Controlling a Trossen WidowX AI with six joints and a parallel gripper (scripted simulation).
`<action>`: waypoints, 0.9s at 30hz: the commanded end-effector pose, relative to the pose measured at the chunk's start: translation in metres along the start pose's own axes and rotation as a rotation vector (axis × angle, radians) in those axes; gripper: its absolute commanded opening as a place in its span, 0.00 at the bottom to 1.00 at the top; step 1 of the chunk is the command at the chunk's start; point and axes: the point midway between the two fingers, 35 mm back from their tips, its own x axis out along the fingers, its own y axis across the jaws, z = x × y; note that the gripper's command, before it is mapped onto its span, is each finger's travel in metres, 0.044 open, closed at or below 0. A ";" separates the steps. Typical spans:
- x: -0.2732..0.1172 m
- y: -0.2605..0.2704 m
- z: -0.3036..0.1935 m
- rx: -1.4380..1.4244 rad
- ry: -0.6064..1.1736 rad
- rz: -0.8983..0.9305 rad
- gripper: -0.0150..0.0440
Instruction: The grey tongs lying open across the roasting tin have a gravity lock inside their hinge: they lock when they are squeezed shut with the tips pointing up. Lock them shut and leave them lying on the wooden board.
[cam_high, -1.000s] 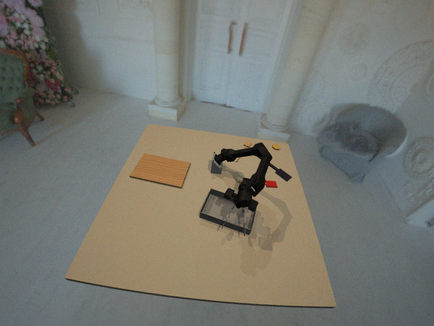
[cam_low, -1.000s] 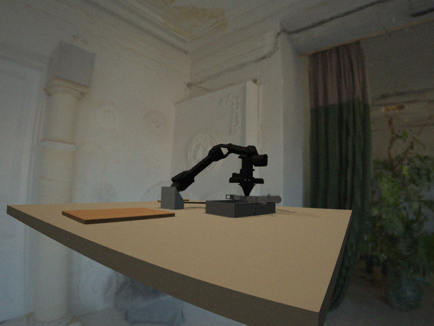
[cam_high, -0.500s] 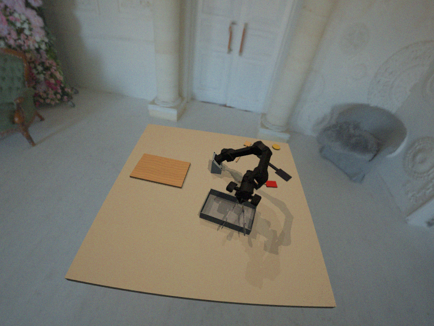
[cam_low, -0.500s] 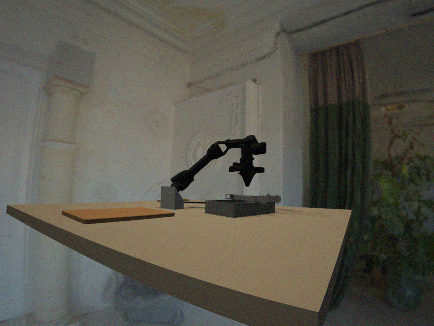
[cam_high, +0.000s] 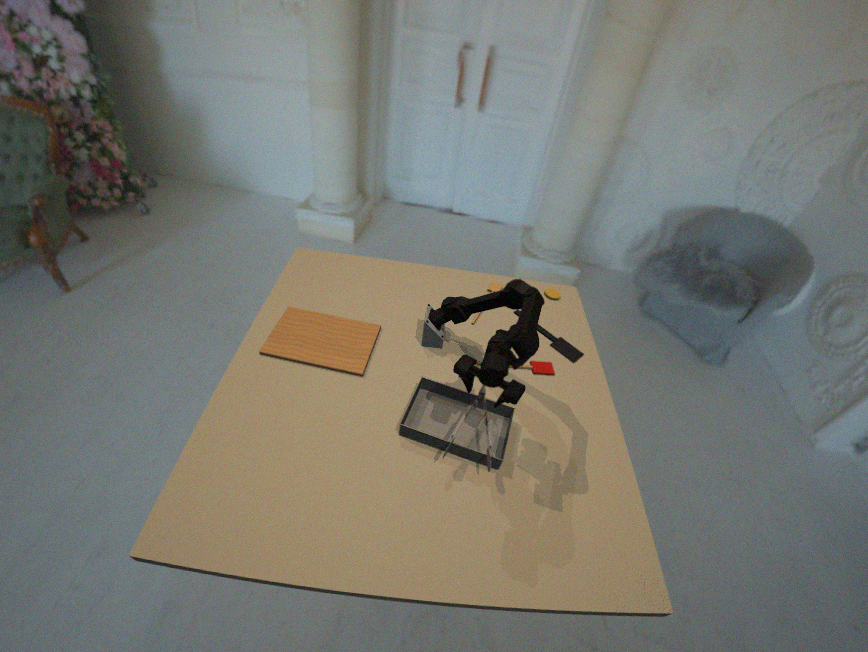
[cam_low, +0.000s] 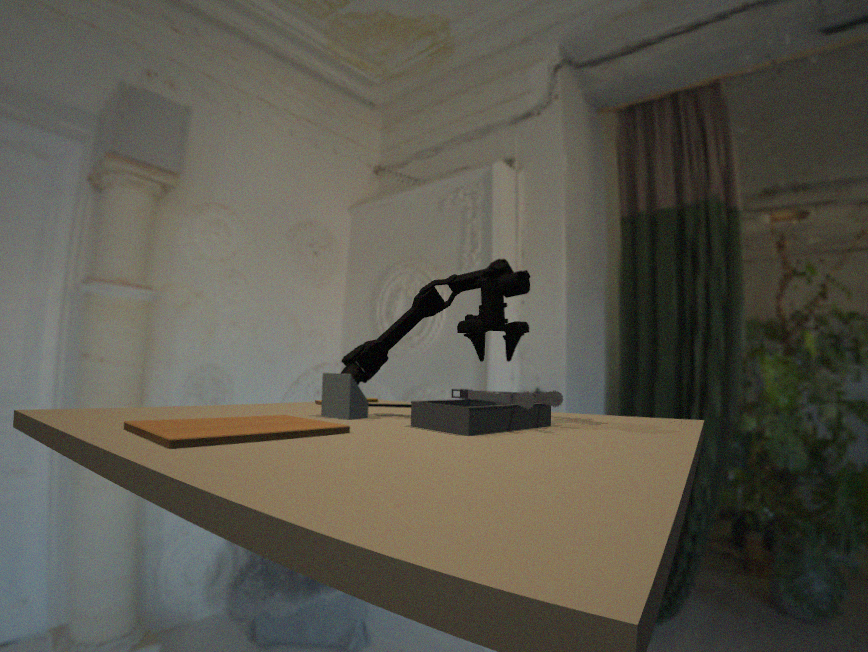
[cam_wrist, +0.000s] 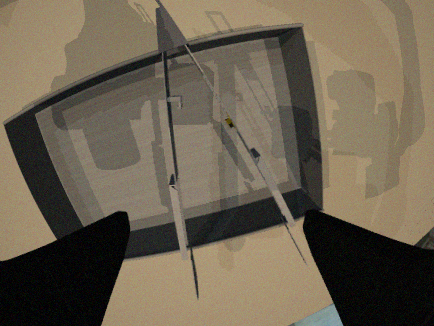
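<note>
While the black gripper (cam_high: 481, 400) (cam_low: 495, 360) (cam_wrist: 218, 223) points down over the roasting tin (cam_high: 404, 430) (cam_low: 471, 418) (cam_wrist: 312, 150), its fingers stand wide apart, released, with nothing grasped between them. Below them the grey tongs (cam_high: 459, 422) (cam_low: 515, 397) (cam_wrist: 172, 137) lie open across the tin, resting over its walls, their two arms spreading from the hinge in a narrow V. In the exterior view the fingertips hang above the tongs with a gap of air between, so neither finger touches them. In the wrist view the hinge end lies over the tin's far wall, well ahead of the fingers, and the arms run back toward the gripper, their free ends reaching past the near wall. Those ends fall between the two fingers in that view, one arm nearer the finger on the picture's left, the other close beside the finger on its right. A small yellow piece (cam_wrist: 229, 122) sits on the right-hand arm as pictured. Well apart from the tin, on the other side of the arm's grey base (cam_high: 430, 341) (cam_low: 336, 396), the wooden board (cam_high: 321, 340) (cam_low: 237, 429) lies flat on the table (cam_high: 336, 519) (cam_low: 449, 505), with the tongs not on it.
</note>
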 end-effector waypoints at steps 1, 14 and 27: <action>0.009 0.000 0.002 -0.083 -0.017 0.003 1.00; 0.031 0.000 0.007 -0.301 -0.059 0.005 1.00; 0.043 0.000 0.006 -0.304 -0.060 0.009 1.00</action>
